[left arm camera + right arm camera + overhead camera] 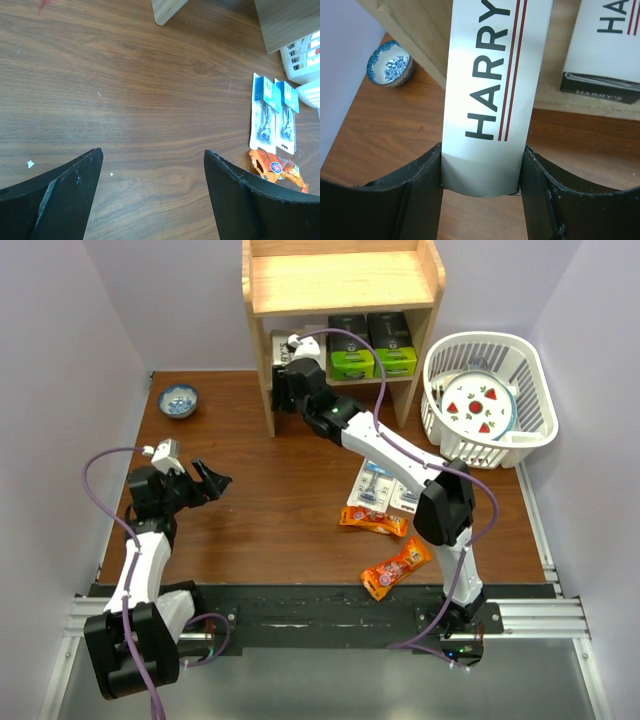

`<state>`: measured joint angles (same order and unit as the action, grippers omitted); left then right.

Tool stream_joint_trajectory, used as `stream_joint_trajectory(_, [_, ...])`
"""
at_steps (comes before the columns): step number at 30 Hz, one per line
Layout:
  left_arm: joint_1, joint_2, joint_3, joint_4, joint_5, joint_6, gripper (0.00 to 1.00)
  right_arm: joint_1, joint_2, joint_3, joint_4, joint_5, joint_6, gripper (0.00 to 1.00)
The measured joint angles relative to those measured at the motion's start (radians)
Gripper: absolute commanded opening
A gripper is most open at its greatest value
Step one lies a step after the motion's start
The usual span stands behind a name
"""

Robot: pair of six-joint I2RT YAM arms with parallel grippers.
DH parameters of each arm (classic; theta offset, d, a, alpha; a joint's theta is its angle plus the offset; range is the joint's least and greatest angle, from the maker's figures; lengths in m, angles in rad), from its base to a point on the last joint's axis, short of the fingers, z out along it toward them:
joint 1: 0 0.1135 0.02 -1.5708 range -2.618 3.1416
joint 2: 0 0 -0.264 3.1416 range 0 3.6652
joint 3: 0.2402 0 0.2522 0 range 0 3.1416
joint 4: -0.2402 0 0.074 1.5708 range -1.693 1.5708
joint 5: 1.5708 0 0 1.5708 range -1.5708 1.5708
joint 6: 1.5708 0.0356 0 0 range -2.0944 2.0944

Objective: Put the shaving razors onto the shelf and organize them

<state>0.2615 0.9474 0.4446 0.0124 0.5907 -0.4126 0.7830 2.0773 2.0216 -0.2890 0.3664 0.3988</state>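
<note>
My right gripper (483,149) is shut on a long white HARRY'S box (495,75), held end-on at the left side of the light-wood shelf's (340,280) lower board (555,102); in the top view this gripper (290,352) reaches into that opening. A second HARRY'S box (610,40) stands on the board to the right. Two black boxes with lime-green ends (352,350) (393,346) sit on the right of the lower board. Two blue-headed blister cards (375,483) (405,495) lie on the table, and show in the left wrist view (265,112). My left gripper (215,480) (152,152) is open and empty over bare table.
Two orange snack packets (373,520) (397,567) lie near the right arm's base. A white slatted basket (480,337) with a plate stands right of the shelf. A blue patterned bowl (178,400) sits at the back left, left of the shelf's side panel (415,30).
</note>
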Motion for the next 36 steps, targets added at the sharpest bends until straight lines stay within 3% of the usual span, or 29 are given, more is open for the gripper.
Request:
stream_joint_trajectory(4, [0.000,-0.005,-0.002,0.000,0.001,0.000,0.87,-0.005,0.042,0.036,0.016,0.010,-0.013,0.52])
stream_joint_trajectory(9, [0.000,-0.015,-0.002,-0.003,0.001,0.001,0.87,-0.018,0.087,0.066,0.029,0.019,-0.023,0.71])
stream_joint_trajectory(15, [0.000,-0.027,-0.021,-0.005,0.005,0.000,0.87,-0.025,0.089,0.067,0.067,0.032,-0.022,0.80])
stream_joint_trajectory(23, [0.000,-0.027,-0.022,0.000,0.010,-0.016,0.87,-0.025,0.072,0.061,0.065,0.010,0.014,0.77])
stream_joint_trajectory(27, [0.000,-0.025,-0.022,0.014,0.016,-0.028,0.86,-0.025,-0.020,-0.012,0.057,0.002,0.024,0.77])
stream_joint_trajectory(28, [0.000,-0.023,-0.022,0.023,0.018,-0.033,0.86,-0.025,-0.051,-0.035,0.056,0.001,0.022,0.76])
stream_joint_trajectory(29, [0.000,-0.018,-0.022,0.031,0.021,-0.039,0.86,-0.026,-0.082,-0.054,0.056,0.000,0.018,0.60])
stream_joint_trajectory(30, [0.000,-0.013,-0.022,0.036,0.023,-0.041,0.86,-0.026,-0.110,-0.072,0.061,-0.001,0.005,0.54])
stream_joint_trajectory(32, [0.000,-0.004,-0.022,0.045,0.027,-0.049,0.85,-0.030,-0.161,-0.113,0.076,-0.011,-0.031,0.53])
stream_joint_trajectory(36, [0.000,0.005,-0.022,0.055,0.031,-0.060,0.85,-0.039,-0.206,-0.191,0.138,-0.056,-0.153,0.81])
